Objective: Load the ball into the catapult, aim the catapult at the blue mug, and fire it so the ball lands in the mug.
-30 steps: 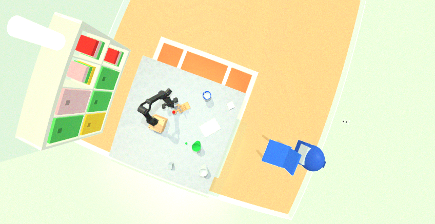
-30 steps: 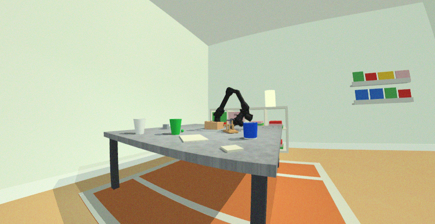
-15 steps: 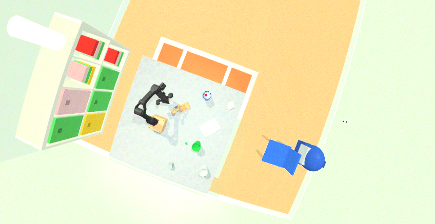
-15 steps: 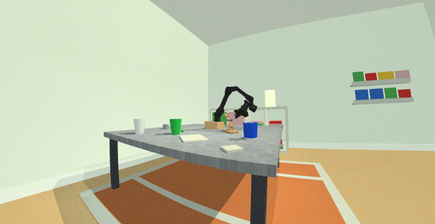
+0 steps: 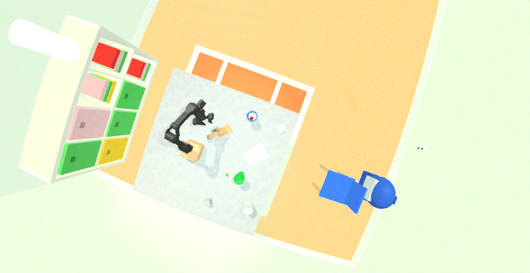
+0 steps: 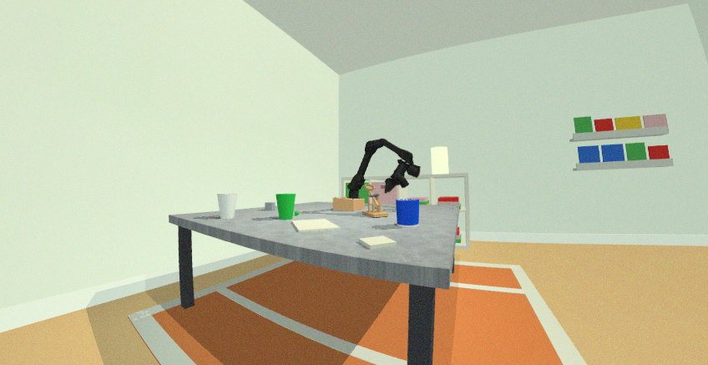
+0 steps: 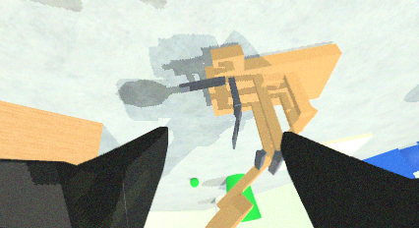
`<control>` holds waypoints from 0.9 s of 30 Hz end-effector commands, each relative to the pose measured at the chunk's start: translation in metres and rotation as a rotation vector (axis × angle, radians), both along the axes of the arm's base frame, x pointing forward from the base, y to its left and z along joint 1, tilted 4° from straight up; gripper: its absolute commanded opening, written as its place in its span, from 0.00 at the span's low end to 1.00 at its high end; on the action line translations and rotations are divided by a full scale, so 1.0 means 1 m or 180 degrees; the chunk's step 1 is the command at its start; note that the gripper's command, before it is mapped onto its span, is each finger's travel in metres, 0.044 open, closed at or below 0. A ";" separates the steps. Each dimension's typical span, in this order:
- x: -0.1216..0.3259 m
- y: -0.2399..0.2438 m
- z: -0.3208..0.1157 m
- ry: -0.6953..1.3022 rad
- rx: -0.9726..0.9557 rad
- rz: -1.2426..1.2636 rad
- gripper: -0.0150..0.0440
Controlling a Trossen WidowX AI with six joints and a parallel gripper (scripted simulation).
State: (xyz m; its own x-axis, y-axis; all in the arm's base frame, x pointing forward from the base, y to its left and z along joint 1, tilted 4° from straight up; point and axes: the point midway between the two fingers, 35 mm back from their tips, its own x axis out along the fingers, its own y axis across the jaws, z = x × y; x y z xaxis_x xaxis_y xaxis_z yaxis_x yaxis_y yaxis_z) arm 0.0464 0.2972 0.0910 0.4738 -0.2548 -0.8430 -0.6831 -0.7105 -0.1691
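The small red ball (image 5: 251, 118) shows inside the rim of the blue mug (image 5: 247, 115) (image 6: 407, 213) in the top view. The mug's wall hides the ball in the exterior view. The mug stands upright. The wooden catapult (image 5: 225, 130) (image 6: 375, 214) (image 7: 305, 66) stands on the table, its throwing arm raised and its cup (image 5: 212, 135) (image 6: 369, 187) without a ball. My gripper (image 5: 206, 121) (image 6: 396, 187) (image 7: 225, 137) is open and empty, above the table near the catapult. Its fingers touch nothing that I can see.
A green ball (image 5: 227, 174) (image 6: 296, 212) (image 7: 194, 182) lies near a green cup (image 5: 239, 178) (image 6: 285, 206). A white cup (image 5: 247, 208) (image 6: 226, 205) and a grey block (image 5: 207, 202) (image 6: 270, 205) stand farther off. Two flat white slabs (image 5: 255, 155) (image 6: 315, 225) lie on the table.
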 end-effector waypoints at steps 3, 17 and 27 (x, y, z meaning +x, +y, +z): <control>0.014 0.022 0.004 0.0118 0.0440 -0.0442 1.00; 0.063 0.073 0.025 0.0412 0.1479 -0.1457 1.00; 0.105 0.095 0.045 0.0563 0.2091 -0.2106 1.00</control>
State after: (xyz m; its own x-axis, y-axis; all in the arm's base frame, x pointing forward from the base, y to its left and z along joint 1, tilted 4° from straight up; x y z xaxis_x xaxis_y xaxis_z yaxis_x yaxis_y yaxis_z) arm 0.1393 0.3844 0.1297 0.2645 0.0807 -0.9610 -0.9624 -0.0412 -0.2684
